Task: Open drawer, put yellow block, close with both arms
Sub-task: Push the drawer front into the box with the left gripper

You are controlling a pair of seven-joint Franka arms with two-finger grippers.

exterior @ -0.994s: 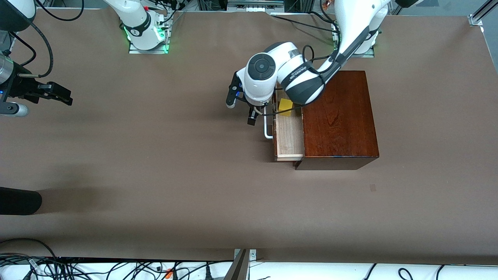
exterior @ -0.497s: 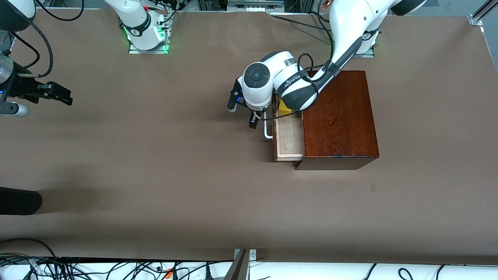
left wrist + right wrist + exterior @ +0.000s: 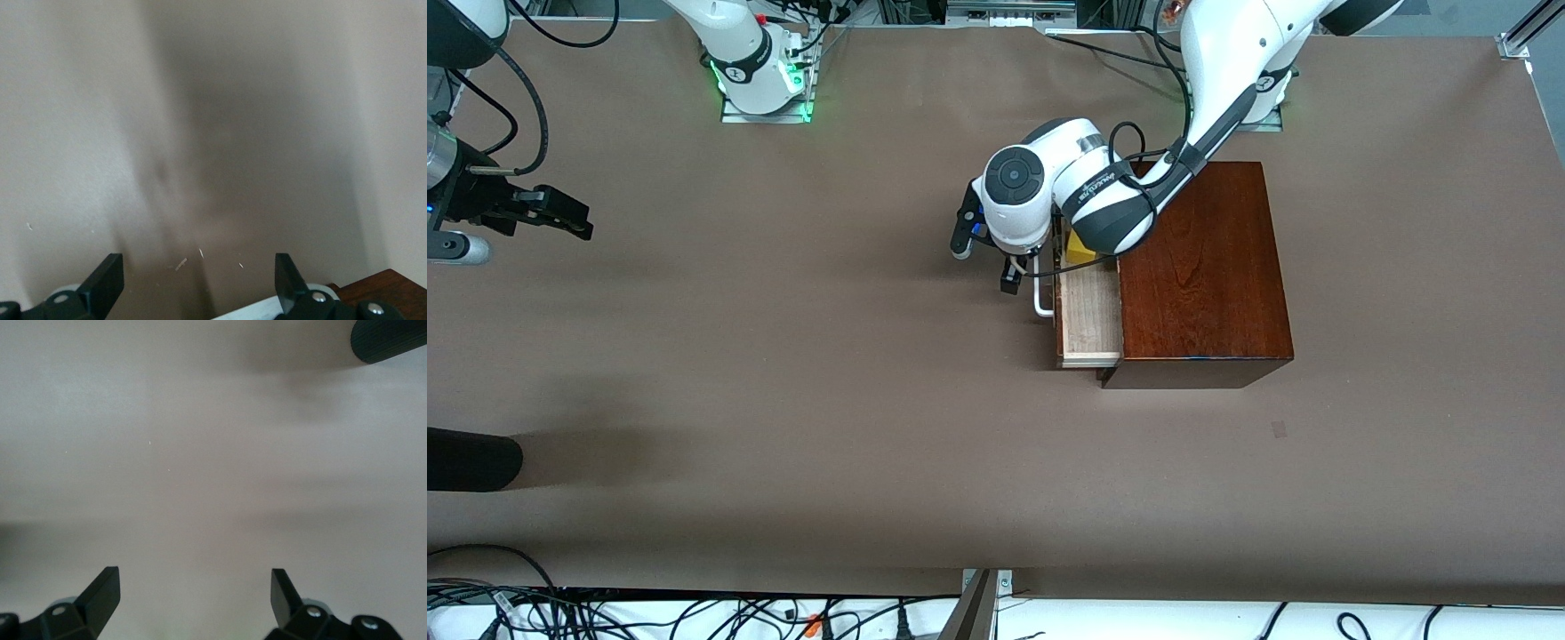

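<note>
The mahogany box (image 3: 1200,267) stands toward the left arm's end of the table. Its drawer (image 3: 1089,320) is partly open, with the pale tray showing and the white handle (image 3: 1040,304) in front. The yellow block (image 3: 1080,250) lies in the drawer, half hidden under the left arm. My left gripper (image 3: 985,264) is open and empty, in front of the drawer at the handle. In the left wrist view the gripper (image 3: 198,283) shows open, with the handle (image 3: 267,311) and a corner of the box (image 3: 390,288) at the edge. My right gripper (image 3: 569,215) waits open and empty at the right arm's end of the table, over bare table (image 3: 193,593).
A black rounded object (image 3: 471,459) lies at the table's edge at the right arm's end, nearer to the front camera; it also shows in the right wrist view (image 3: 390,340). Cables run along the table's edge nearest the front camera. The brown table (image 3: 783,356) spreads wide in front of the drawer.
My left arm has moved toward the box and the drawer has slid in a little. The yellow block is more hidden under the arm. The right arm has not moved.
</note>
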